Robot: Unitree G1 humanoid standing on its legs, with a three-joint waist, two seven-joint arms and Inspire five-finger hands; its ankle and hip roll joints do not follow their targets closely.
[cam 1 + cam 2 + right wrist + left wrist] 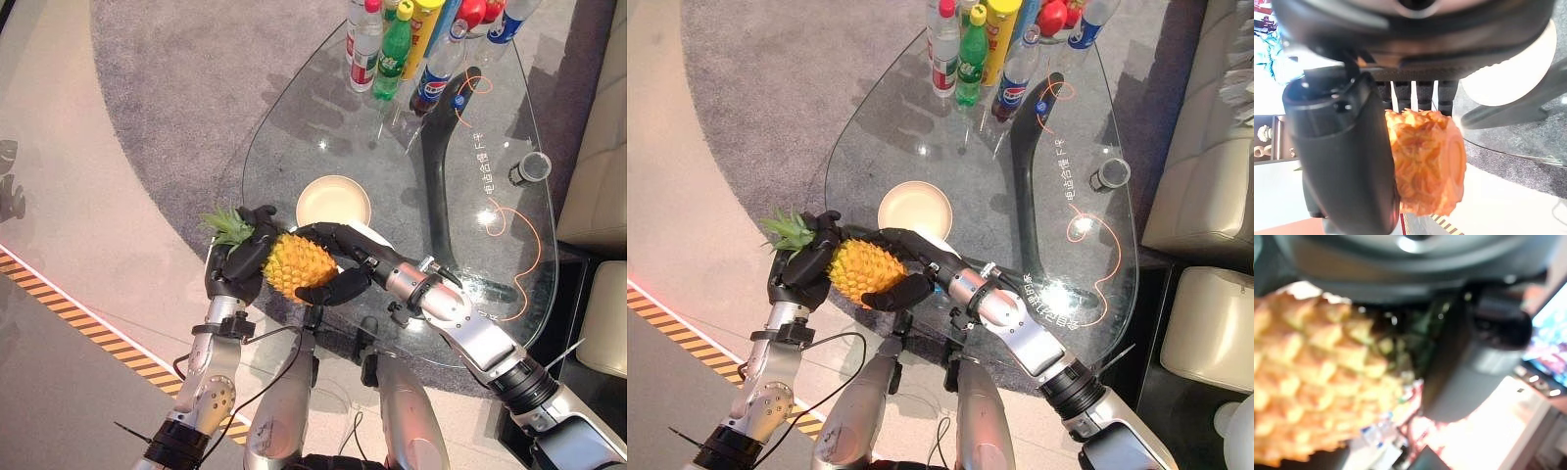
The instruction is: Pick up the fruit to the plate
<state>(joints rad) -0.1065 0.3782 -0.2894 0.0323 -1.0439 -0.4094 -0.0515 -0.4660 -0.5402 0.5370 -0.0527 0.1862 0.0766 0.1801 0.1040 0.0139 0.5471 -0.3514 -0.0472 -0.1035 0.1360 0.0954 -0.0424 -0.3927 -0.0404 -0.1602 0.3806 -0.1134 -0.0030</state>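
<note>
**Pineapple held in both hands at the table's near edge**

Left eye view has one pineapple [298, 262] lying on its side, leafy crown toward the robot's left, held just off the near edge of the glass table [294, 127]. The left hand [238, 257] curls round the crown end, fingers wrapped over the leaves and the fruit's shoulder. The right hand [338, 264] clasps the other end, fingers arched over the top and thumb tucked beneath; its wrist view shows the thumb and the row of fingers pinching the fruit's base between them.

One cream plate [333, 202] sits on the glass just beyond the pineapple, near but apart from it. At the far end of the table stand several bottles [392, 44], tightly grouped so their count is unclear. A small dark cup [530, 168] stands alone toward the right edge.

Both forearms rise from below and converge, the left nearly straight up, the right slanting in from the lower right.
</note>
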